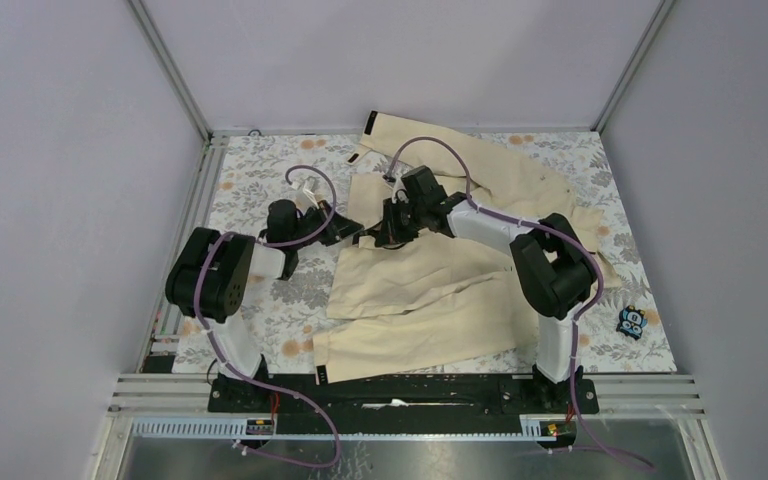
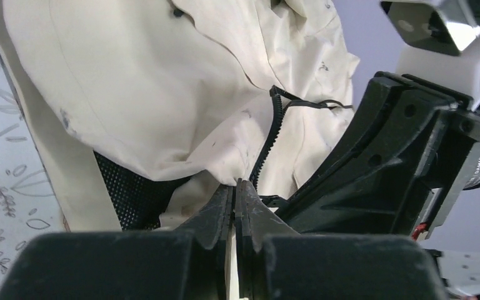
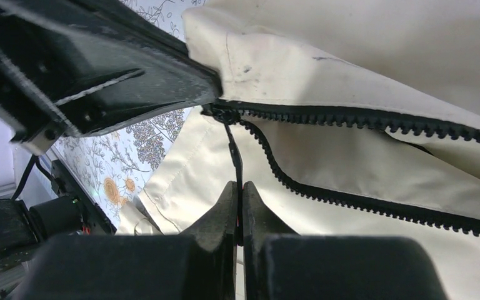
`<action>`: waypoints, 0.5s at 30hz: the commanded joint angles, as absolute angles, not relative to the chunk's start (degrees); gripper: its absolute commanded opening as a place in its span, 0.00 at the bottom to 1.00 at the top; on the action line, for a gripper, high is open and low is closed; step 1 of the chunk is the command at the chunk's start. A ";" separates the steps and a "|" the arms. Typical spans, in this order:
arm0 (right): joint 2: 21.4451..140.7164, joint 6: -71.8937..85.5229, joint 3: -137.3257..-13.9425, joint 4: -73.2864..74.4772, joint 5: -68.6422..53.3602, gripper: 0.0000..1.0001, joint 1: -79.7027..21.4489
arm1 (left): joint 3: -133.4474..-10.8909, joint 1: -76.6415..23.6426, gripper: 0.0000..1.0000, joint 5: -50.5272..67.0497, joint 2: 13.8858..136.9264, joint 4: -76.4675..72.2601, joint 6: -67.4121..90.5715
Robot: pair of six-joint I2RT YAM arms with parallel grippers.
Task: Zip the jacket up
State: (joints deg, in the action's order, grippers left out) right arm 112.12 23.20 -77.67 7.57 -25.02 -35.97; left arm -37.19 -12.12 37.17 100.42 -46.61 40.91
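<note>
The cream-beige jacket (image 1: pixel 430 290) lies spread over the floral table, its front open. Both grippers meet at its left edge. My left gripper (image 1: pixel 353 237) is shut on the jacket's fabric edge beside the dark zipper teeth (image 2: pixel 269 134); in the left wrist view (image 2: pixel 235 185) cloth sits between the closed pads, with dark mesh lining (image 2: pixel 131 194) at left. My right gripper (image 1: pixel 386 230) is shut on the thin black zipper pull (image 3: pixel 233 150), which hangs from the slider (image 3: pixel 220 114) where the two tooth rows (image 3: pixel 350 117) meet. The right wrist view (image 3: pixel 239 186) shows the rows parted to the right.
A small blue-and-black object (image 1: pixel 632 321) lies at the table's right near edge. The floral cloth (image 1: pixel 260 190) shows left of the jacket. Grey enclosure walls and metal frame posts (image 1: pixel 175 75) ring the table. The left gripper's body (image 3: pixel 100 69) crowds the slider.
</note>
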 commanded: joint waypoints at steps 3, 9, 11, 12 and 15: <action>109.89 23.47 -75.57 7.74 -25.44 0.00 -36.50 | -34.59 -7.81 0.14 42.29 110.20 -69.92 60.69; 109.72 23.54 -75.30 7.17 -25.37 0.00 -36.72 | -31.75 -7.56 0.40 41.13 115.48 -84.80 69.31; 109.70 23.49 -75.45 7.24 -25.43 0.00 -36.75 | -30.81 -7.56 0.48 39.83 115.66 -86.24 69.70; 109.80 23.50 -75.56 7.17 -25.46 0.00 -36.89 | -30.44 -7.60 0.50 39.30 115.66 -86.41 69.51; 109.93 23.63 -75.92 7.18 -25.22 0.00 -37.06 | -29.86 -8.02 0.52 38.58 116.12 -88.14 69.98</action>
State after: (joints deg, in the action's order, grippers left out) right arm 112.12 23.38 -75.42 7.03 -25.02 -36.40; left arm -30.74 -7.81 40.64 115.77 -77.95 67.64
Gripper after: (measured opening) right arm 0.029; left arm 0.506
